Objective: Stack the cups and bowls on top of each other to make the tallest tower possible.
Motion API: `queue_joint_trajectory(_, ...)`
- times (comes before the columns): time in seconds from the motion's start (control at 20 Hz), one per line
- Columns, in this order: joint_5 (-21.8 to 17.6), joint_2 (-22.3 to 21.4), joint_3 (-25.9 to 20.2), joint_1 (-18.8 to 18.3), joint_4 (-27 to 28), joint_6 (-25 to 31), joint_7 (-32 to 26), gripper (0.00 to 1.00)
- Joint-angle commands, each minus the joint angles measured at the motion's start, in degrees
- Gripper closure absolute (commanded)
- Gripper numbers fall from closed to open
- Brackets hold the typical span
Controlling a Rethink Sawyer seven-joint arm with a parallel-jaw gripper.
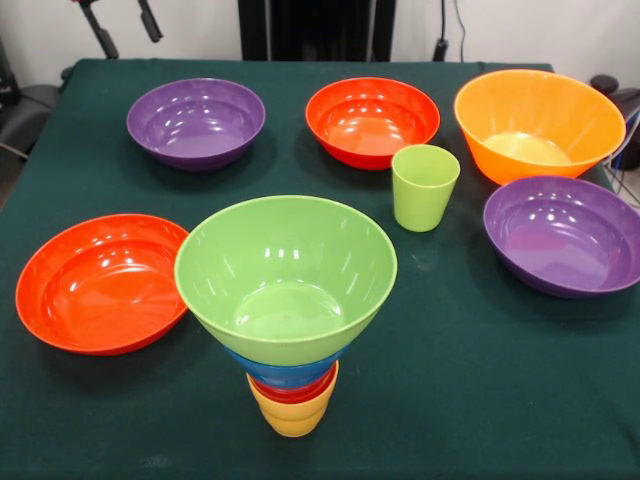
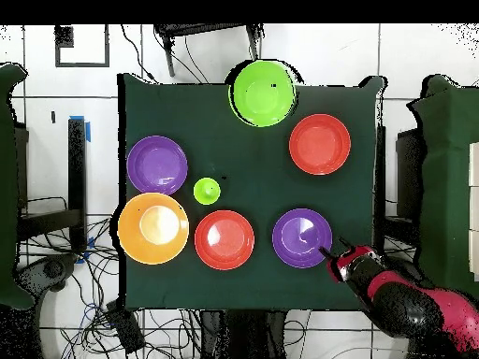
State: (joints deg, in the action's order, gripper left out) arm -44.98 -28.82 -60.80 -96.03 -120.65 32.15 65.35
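At the table's corner, beside a purple bowl (image 2: 301, 236), my pincer (image 2: 329, 254) hovered, fully open; the tower (image 1: 287, 300) stood four high, the green cup (image 1: 424, 187) probably next.

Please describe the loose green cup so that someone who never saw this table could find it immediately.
On the dark green table, find the large orange bowl at one corner. The light green cup stands upright between it and a red-orange bowl. It is the only narrow cup standing alone; everything around it is wide bowls.
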Motion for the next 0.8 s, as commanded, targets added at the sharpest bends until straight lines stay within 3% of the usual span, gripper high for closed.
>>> queue_joint_trajectory(0.05,-4.80,3.25,2.51,2.02,4.16,1.94,-10.31,0.00)
queue_joint_trajectory(0.8,-5.12,4.87,2.75,4.23,4.64,0.90,-7.70,0.00)
